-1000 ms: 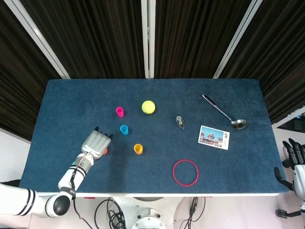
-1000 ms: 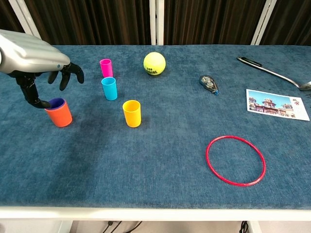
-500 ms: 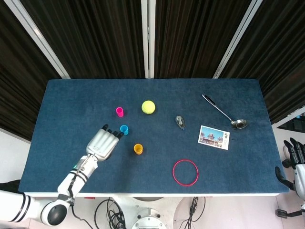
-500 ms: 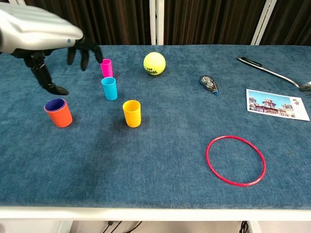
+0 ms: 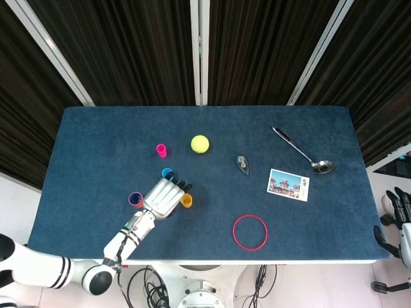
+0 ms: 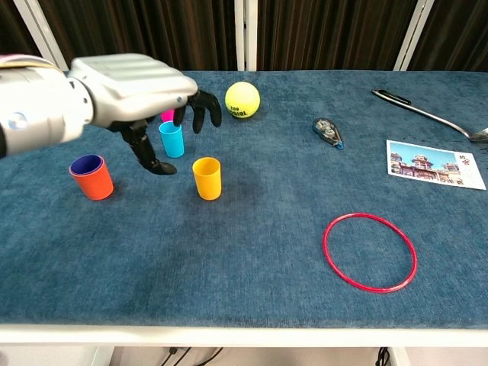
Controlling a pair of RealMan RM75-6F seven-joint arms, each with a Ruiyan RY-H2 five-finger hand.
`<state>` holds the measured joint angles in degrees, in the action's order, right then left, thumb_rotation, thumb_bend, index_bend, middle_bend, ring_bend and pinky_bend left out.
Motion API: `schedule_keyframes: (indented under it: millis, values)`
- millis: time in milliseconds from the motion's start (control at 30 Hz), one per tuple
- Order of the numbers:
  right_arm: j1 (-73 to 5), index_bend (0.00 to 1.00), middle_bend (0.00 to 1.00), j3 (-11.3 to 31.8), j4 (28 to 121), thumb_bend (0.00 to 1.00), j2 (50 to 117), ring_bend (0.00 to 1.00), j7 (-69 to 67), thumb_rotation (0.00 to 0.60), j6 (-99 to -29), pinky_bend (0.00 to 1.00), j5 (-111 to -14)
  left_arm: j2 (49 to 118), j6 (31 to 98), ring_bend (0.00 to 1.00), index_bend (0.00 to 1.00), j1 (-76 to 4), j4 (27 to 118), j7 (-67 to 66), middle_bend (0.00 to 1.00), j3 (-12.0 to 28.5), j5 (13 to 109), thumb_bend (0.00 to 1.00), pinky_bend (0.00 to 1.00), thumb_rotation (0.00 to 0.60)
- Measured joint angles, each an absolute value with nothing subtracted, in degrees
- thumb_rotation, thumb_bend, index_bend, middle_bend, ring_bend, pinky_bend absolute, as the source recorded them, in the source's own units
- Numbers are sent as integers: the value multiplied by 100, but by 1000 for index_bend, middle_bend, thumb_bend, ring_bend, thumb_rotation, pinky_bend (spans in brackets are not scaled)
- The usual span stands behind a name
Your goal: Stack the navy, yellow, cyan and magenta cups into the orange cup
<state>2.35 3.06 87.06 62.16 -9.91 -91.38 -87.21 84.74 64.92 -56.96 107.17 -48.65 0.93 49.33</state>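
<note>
Your left hand [image 6: 141,91] hangs over the left half of the blue felt table [image 6: 252,305], fingers spread and curved downward, holding nothing. It sits above and just left of the yellow cup [image 6: 207,178], with the cyan cup [image 6: 171,139] beneath its far fingers. The magenta cup [image 5: 161,150] stands beyond that, and in the chest view only a sliver of it shows behind the hand. The orange cup [image 6: 92,177] stands upright at near left with the navy cup [image 6: 87,163] nested inside; only its dark rim shows.

Open room lies between the orange cup and the yellow cup, and the whole near strip of felt along the front edge is bare. To the right, the red ring [image 6: 370,252] lies flat, well apart from the cups.

The head view shows your right hand [image 5: 399,221] off the right table edge, raised beside it; I cannot tell how its fingers are set. The chest view does not show it.

Also on the felt: a yellow tennis ball [image 6: 242,100] at far centre, a small tape dispenser [image 6: 327,131] right of it, a postcard [image 6: 435,163] and a metal ladle [image 5: 302,151] at far right. Dark slatted panels with pale metal posts back the table.
</note>
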Motion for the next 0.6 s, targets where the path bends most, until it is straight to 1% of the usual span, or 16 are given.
schedule_keyframes:
  millis: [333,600]
  values:
    - [258,0,0,313,8599,343,6215,0,-1136,600,-9075,0,-8636,8919,6161,329,243,-5877,10152,-4964,293,274,4641,204,211,600]
    - [282,0,0,330,8561,344,6180,0,-1258,600,-9070,0,-8593,9202,5991,330,292,-5909,9749,-4912,301,277,4652,206,211,600]
